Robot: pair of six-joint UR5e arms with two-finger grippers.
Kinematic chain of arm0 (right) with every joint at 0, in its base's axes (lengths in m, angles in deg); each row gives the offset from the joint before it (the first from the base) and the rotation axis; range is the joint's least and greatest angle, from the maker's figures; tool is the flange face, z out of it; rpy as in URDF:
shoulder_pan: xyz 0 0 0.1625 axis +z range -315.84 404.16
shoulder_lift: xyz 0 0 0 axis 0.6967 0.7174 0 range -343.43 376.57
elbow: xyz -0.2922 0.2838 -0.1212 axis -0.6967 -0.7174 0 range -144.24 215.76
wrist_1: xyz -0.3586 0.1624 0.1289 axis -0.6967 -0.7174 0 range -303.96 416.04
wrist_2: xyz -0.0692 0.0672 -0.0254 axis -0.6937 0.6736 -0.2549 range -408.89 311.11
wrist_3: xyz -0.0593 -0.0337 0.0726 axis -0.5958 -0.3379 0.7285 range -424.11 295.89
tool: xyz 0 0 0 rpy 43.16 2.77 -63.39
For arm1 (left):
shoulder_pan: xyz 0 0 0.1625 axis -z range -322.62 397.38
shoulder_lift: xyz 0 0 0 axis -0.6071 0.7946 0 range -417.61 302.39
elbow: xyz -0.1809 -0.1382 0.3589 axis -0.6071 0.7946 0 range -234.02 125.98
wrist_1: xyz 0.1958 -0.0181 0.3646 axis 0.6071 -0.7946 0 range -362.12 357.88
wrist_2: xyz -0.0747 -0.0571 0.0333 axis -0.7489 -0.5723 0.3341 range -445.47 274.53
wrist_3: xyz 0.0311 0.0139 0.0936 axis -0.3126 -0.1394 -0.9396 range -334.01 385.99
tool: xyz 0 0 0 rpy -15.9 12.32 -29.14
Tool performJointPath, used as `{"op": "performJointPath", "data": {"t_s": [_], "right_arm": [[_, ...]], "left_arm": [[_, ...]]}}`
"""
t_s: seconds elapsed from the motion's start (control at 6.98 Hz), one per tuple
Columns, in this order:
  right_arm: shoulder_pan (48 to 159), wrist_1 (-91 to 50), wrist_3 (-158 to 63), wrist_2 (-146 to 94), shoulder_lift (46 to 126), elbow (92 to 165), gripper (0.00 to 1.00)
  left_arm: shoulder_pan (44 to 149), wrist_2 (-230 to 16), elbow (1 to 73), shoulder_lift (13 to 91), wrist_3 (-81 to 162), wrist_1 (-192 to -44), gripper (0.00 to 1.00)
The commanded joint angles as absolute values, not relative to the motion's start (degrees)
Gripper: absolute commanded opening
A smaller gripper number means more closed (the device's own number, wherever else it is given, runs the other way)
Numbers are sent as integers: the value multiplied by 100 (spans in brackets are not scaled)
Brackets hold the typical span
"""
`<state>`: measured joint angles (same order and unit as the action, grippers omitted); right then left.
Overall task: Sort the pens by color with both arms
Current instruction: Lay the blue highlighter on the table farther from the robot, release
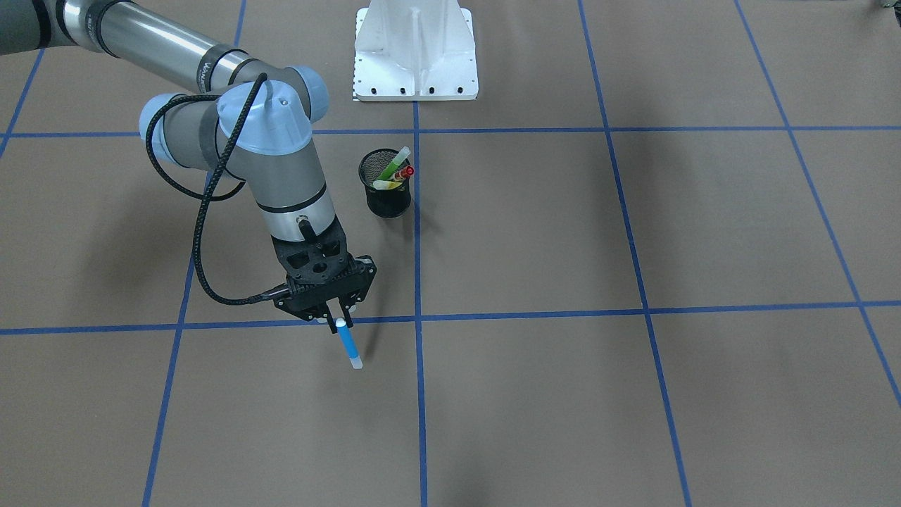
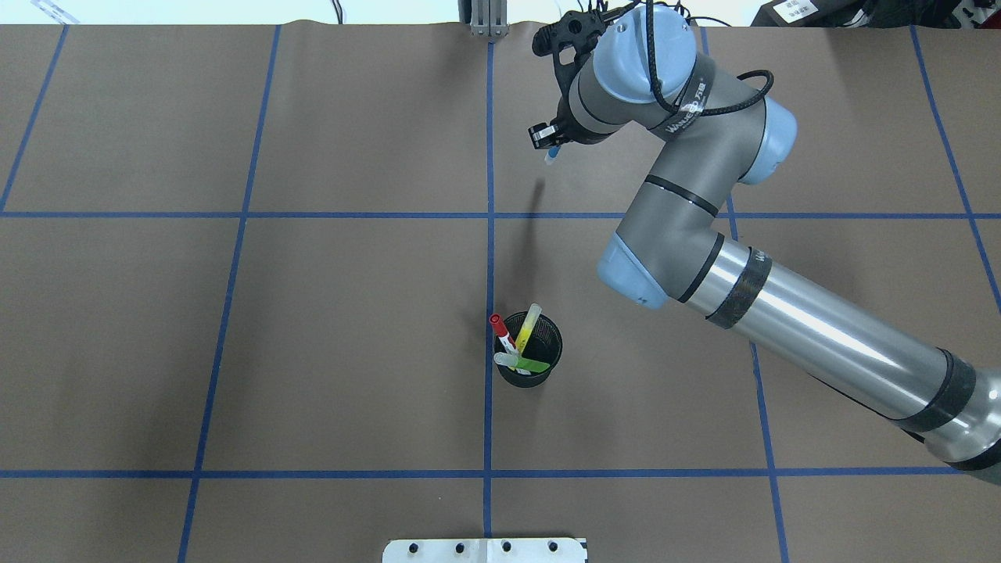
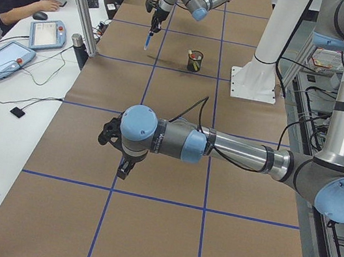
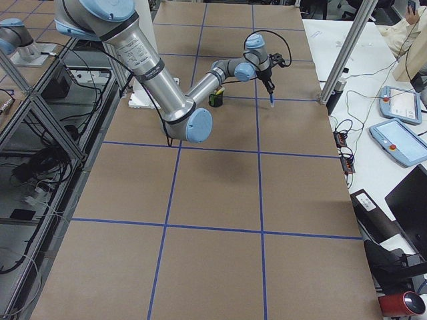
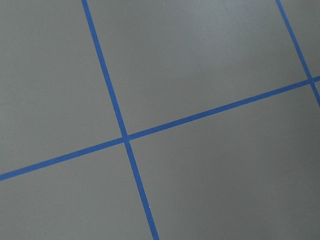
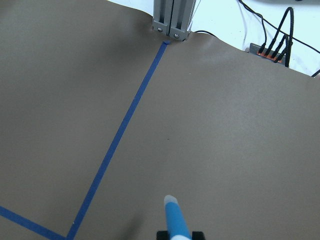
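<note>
While lowering over the brown table [image 1: 633, 394], choose a bare square on the far side, just right of the centre line and off the taped blue lines, and reserve it for blue alone. Bring the right arm [image 1: 281, 176] down slowly, with the wrist vertical and no sideways swing. Leave the left arm [image 3: 221, 151] parked toward the table's left end, well apart from the work. Impossible to call the left gripper [image 3: 124, 168] open or closed from the side camera alone.

Steer clear of the black mesh cup [image 1: 386, 201] near the table's middle, holding the green pen [image 1: 389, 169], the yellow pen [image 1: 384, 185] and the red-capped pen [image 1: 408, 171], all leaning on its rim.

Keep the right gripper [image 1: 338, 313] clamped on the blue pen [image 1: 348, 343], gripped near its upper end and hanging tip-down above the paper, seemingly not touching. Probably best to tilt toward flat before release, to limit rolling. Loosen only once resting on the paper, then lift straight up.
</note>
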<state>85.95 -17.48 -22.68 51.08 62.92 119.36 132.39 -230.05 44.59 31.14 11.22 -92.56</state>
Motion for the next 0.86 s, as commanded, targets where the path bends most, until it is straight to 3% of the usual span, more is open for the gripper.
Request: {"op": "performJointPath", "data": {"t_s": [0.0, 0.14, 0.29, 0.43, 0.57, 0.72], "right_arm": [[8485, -1674, -2228, 5025, 6341, 11943, 28], [8468, -1682, -2228, 5025, 6341, 11943, 40], [8459, -1674, -2236, 5025, 6341, 11943, 61], [8424, -1674, -2236, 5034, 6359, 11952, 75], [8424, -1682, -2245, 5060, 6376, 11987, 97], [8450, -1743, -2236, 5200, 6376, 12057, 98]], "left_arm": [[13239, -23005, 4459, 3115, 1122, -9256, 100], [13239, -23005, 4450, 3116, 1122, -9256, 100], [13239, -23005, 4459, 3116, 1122, -9256, 100], [13239, -23005, 4450, 3116, 1122, -9256, 100], [13239, -23005, 4450, 3116, 1122, -9265, 100], [13239, -23005, 4459, 3116, 1140, -9274, 100]]}}
